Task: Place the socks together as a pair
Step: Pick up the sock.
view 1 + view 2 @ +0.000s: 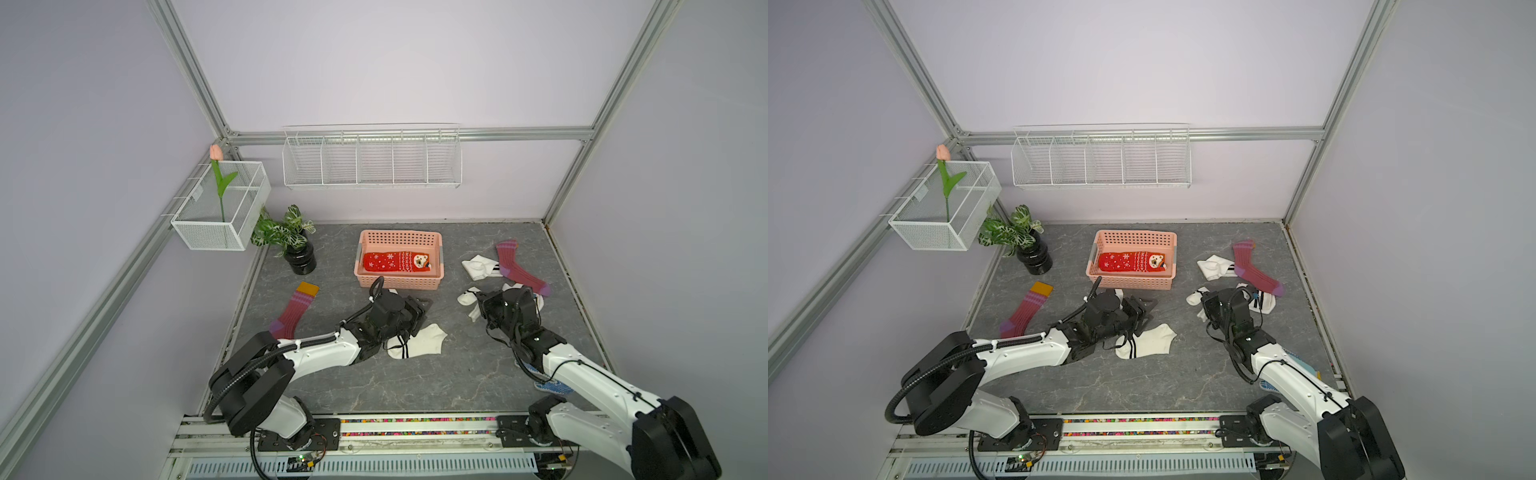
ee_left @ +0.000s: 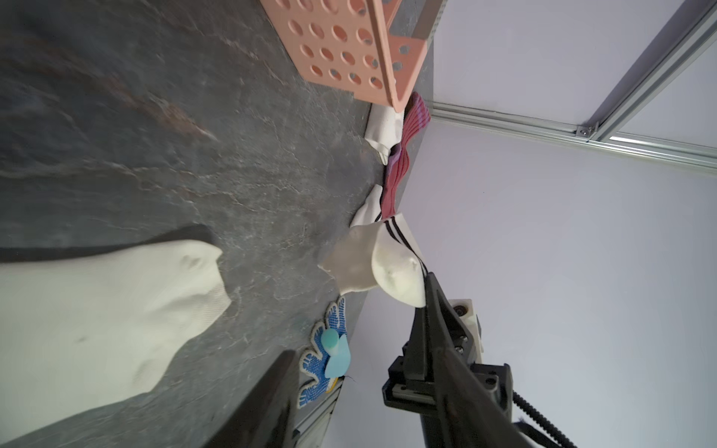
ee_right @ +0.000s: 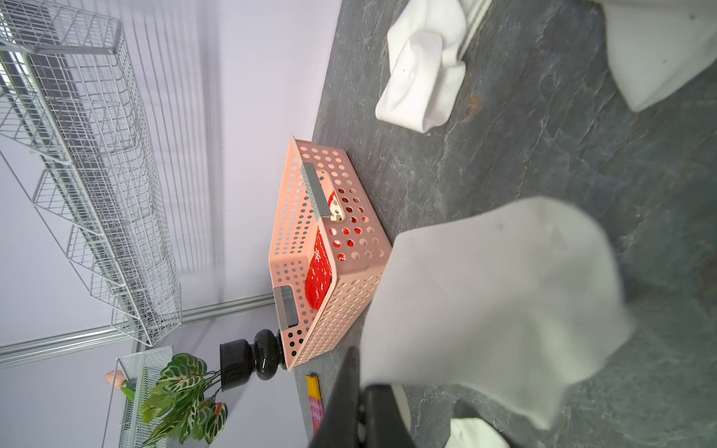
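Grey marbled bench (image 1: pixel 457 374) inside pale lilac walls: at far left lies a ribbed maroon sock with a mustard cuff (image 1: pixel 293 311). Next, the left tool (image 1: pixel 422 313) hovers with its fingers spread and empty, beside a flat white sock with black stripes (image 1: pixel 419 343). Behind, a pink perforated plastic basket (image 1: pixel 399 284) holds the red snowflake socks (image 1: pixel 386 262). Farther right, the right tool (image 3: pixel 351 360) pinches a limp white sock (image 3: pixel 496 310) off the bench, near a crumpled white sock (image 1: pixel 478 266) and a second maroon sock (image 1: pixel 517 270).
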Available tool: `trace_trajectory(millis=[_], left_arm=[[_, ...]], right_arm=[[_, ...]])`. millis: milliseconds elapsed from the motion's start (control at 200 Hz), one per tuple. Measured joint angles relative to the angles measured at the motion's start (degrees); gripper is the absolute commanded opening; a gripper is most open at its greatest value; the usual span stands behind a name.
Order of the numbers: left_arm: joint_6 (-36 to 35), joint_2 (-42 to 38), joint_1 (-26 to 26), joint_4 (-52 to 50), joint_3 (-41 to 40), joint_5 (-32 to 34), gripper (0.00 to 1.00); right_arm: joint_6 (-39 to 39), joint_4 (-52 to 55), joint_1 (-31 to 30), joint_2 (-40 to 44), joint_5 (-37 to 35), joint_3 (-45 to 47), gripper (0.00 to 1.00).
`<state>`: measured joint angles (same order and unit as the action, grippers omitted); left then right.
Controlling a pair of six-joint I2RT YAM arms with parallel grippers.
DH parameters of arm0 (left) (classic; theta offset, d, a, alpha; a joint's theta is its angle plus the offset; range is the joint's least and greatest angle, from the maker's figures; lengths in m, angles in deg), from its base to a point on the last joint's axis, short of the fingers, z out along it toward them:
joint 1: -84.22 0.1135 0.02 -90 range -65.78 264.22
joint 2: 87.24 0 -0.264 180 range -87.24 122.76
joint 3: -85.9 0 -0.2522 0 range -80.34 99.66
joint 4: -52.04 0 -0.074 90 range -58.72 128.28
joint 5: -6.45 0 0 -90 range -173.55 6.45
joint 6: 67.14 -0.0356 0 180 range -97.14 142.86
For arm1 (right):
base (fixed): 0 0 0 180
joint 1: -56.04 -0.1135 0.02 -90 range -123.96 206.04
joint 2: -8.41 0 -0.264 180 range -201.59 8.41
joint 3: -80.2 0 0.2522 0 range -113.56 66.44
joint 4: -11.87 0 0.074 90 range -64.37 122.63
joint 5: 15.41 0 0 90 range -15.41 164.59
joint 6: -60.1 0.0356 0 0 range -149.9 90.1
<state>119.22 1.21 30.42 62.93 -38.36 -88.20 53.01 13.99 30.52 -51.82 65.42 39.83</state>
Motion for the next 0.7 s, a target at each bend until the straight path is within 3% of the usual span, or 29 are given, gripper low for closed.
trace_trajectory(millis=[325, 700], left_arm=[[7.0, 7.8, -2.5, 9.6, 7.6, 0.8, 0.59], [12.8, 15.6, -4.7, 19.0, 8.6, 1.6, 0.48]], right_arm=[[2.6, -5.2, -1.5, 1.6, 0.0, 2.2, 0.07], [3.5, -9.4, -1.6, 3.7, 0.0, 2.9, 0.07]])
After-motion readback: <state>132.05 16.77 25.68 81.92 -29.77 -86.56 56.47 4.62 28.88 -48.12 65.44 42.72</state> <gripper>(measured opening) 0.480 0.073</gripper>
